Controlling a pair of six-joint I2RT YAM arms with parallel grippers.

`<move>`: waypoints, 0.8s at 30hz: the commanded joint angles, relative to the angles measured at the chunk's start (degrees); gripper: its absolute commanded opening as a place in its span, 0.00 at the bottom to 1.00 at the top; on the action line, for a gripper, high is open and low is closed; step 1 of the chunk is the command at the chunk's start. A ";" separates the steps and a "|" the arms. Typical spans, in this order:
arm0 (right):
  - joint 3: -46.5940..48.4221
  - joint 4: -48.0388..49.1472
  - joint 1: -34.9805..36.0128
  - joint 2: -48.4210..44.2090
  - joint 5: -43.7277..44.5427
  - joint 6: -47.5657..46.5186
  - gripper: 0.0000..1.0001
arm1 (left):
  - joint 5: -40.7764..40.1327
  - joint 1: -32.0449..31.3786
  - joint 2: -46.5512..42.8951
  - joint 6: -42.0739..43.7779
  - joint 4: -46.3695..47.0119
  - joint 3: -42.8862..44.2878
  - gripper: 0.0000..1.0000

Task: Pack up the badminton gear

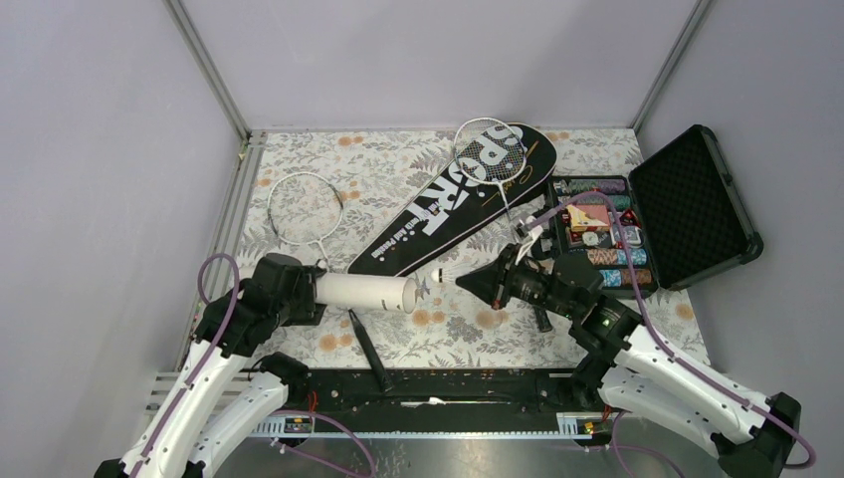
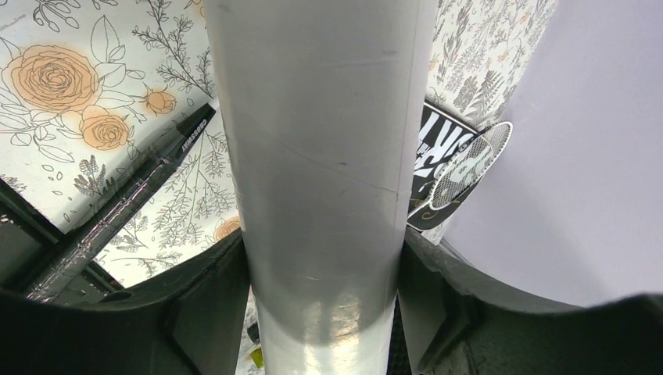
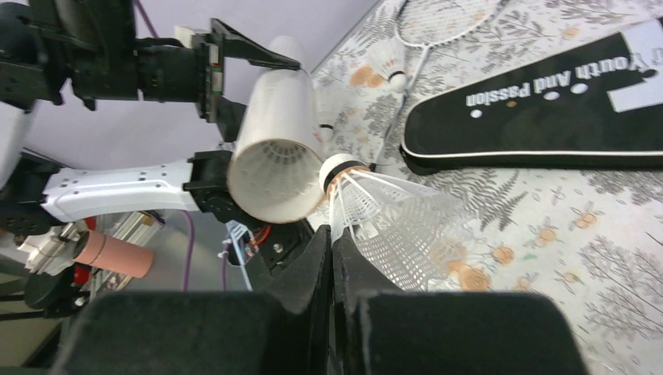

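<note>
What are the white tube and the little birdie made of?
The tube looks like cardboard with a smooth, slightly glossy white coat: faint spiral seams, thin wall at the open end. The birdie has a seemingly plastic skirt: see-through white mesh. Its cap, I cannot tell.

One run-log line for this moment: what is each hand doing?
left hand: gripping white tube | right hand: shut on shuttlecock by skirt | cork: at tube mouth, not inside
</note>
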 commanded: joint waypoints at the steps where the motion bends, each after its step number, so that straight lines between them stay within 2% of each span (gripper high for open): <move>1: 5.53 1.29 4.89 3.28 3.59 1.39 0.00 | -1.33 0.08 0.15 -2.31 1.78 1.36 0.29; 5: 6.52 1.53 10.90 5.30 9.28 1.62 0.00 | -2.23 0.14 0.06 -2.69 1.77 0.89 0.29; 8: 7.60 2.67 13.79 8.07 10.14 1.80 0.00 | -2.49 0.09 0.40 -2.15 2.24 1.08 0.28; 12: 8.05 7.17 15.24 11.39 9.79 2.05 0.00 | -2.10 0.09 1.14 -1.38 2.72 1.35 0.28; 19: 9.32 14.57 16.04 18.16 8.58 0.06 0.00 | 7.41 0.08 0.14 0.13 4.92 -0.14 0.27; 24: 10.05 20.39 17.44 22.87 6.65 -0.27 0.00 | 8.99 0.10 -1.11 0.49 5.29 0.29 0.26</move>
